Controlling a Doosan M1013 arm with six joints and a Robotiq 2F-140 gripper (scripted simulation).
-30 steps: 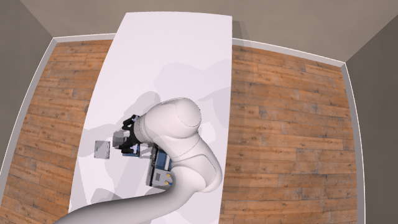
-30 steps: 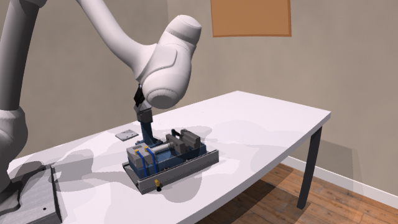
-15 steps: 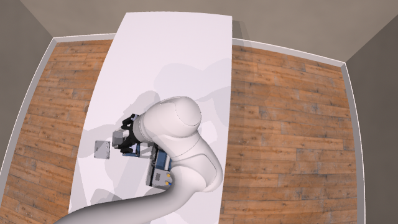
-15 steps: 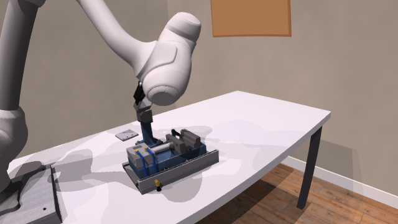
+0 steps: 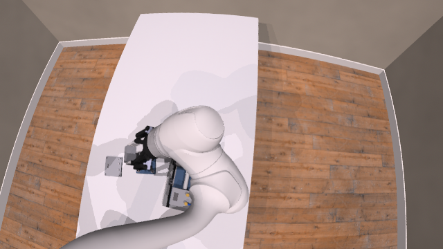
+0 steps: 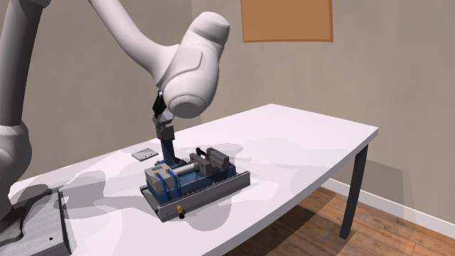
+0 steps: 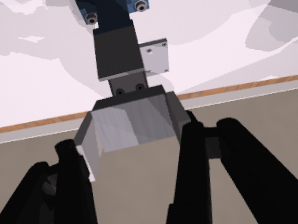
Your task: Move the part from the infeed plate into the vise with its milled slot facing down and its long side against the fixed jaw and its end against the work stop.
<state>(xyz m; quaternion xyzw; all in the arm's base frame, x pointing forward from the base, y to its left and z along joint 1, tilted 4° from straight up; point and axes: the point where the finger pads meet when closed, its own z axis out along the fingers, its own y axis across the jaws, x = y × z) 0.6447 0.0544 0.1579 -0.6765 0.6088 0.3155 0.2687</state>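
Gripper (image 7: pixel 136 156) grasping the part (image 7: pixel 129 125) above the V-block (image 6: pixel 170 153), infeed plate (image 5: pixel 113 166) at its 9 o'clock. Regrasp step likely; next, lay part in V-block, slot orientation unclear

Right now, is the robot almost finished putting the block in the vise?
Not yet, about halfway. Done: the block is off the infeed plate, which lies bare. In hand: the end effector grips the block in the air above the V-block. Left: turn its slot down and lay it in the open vise, against the fixed jaw and stop.
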